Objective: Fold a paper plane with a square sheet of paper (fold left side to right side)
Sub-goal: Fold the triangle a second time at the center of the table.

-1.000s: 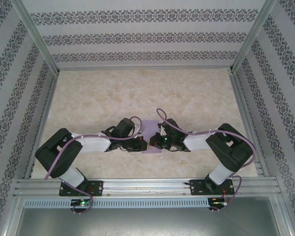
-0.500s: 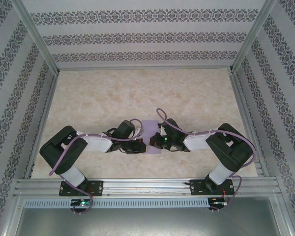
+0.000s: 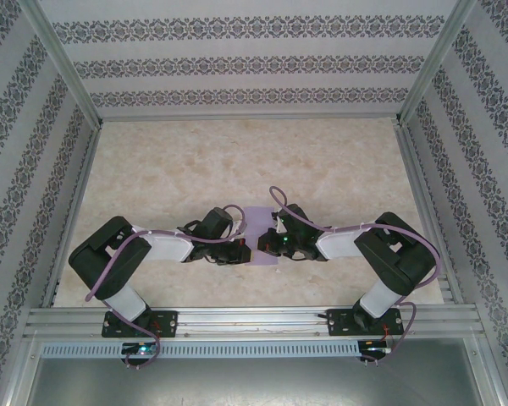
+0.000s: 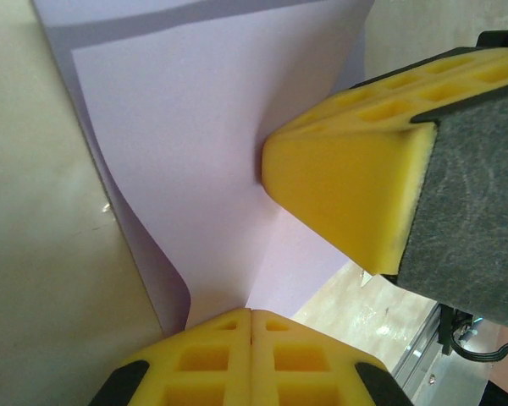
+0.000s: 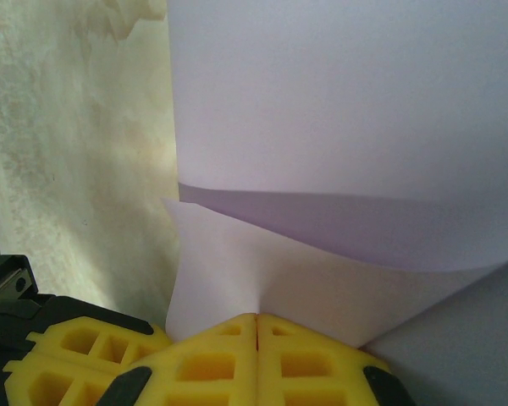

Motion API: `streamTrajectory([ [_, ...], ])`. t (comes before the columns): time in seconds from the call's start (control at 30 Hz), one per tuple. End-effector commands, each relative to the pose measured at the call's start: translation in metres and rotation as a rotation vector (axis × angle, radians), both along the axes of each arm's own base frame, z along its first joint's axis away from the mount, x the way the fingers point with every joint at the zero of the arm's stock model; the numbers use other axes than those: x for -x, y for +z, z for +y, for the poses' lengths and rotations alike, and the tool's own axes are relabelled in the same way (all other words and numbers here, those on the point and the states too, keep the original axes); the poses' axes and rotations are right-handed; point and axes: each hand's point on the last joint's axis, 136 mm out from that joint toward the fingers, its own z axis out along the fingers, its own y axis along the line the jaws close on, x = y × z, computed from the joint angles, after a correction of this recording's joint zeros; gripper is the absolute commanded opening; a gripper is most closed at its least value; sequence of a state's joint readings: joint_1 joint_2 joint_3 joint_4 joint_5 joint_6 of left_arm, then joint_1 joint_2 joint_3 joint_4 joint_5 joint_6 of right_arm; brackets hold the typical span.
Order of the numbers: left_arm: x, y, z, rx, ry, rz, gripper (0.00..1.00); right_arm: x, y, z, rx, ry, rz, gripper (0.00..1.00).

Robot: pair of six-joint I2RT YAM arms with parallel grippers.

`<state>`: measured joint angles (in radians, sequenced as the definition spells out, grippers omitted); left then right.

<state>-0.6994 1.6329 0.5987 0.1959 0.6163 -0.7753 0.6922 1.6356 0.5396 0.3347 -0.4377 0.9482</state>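
**A:** Curling up between the two claws, what is that pale shape?

**B:** The square sheet of paper [image 3: 258, 216], thin, smooth, unmarked lavender. It sits at the front centre of the table [image 3: 237, 161], bowed so that one layer arches over another.

**A:** And the claws?

**B:** The left gripper [image 4: 251, 326] has its waffle-ribbed yellow fingers pressed fully together on the sheet's edge. The right gripper [image 5: 256, 334] pinches its own edge in the same way, with no gap.

**A:** The surface?

**B:** Matte, beige and marbled.
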Motion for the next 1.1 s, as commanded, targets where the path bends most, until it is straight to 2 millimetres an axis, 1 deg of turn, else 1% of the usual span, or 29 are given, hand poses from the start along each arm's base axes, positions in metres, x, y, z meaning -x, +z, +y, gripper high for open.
streamTrajectory([
  [0.0,0.005,-0.009,0.004,-0.03,-0.008,-0.01,0.0,0.029,-0.033,-0.019,0.108,0.013,0.117,0.0],
  [0.1,0.007,-0.014,0.007,-0.041,-0.005,0.0,0.0,0.024,-0.023,-0.013,0.082,0.027,0.085,0.0],
  [0.27,0.012,-0.025,0.014,-0.068,0.0,0.015,0.0,0.011,0.009,-0.004,0.03,0.046,-0.017,0.0],
  [0.37,0.014,-0.028,0.016,-0.08,-0.002,0.017,0.0,0.008,0.017,-0.003,0.022,0.05,-0.053,0.0],
  [0.57,0.013,-0.03,0.016,-0.092,-0.006,0.011,0.0,0.012,0.018,0.007,0.025,0.066,-0.081,0.0],
  [0.7,0.013,-0.031,0.016,-0.094,-0.005,0.012,0.0,0.012,0.017,0.014,0.036,0.07,-0.094,0.0],
  [0.93,0.012,-0.03,0.013,-0.091,0.005,0.018,0.0,0.009,0.012,0.017,0.043,0.071,-0.101,0.0],
  [1.07,0.012,-0.031,0.014,-0.096,0.009,0.023,0.0,0.008,0.015,0.017,0.037,0.071,-0.118,0.0],
])
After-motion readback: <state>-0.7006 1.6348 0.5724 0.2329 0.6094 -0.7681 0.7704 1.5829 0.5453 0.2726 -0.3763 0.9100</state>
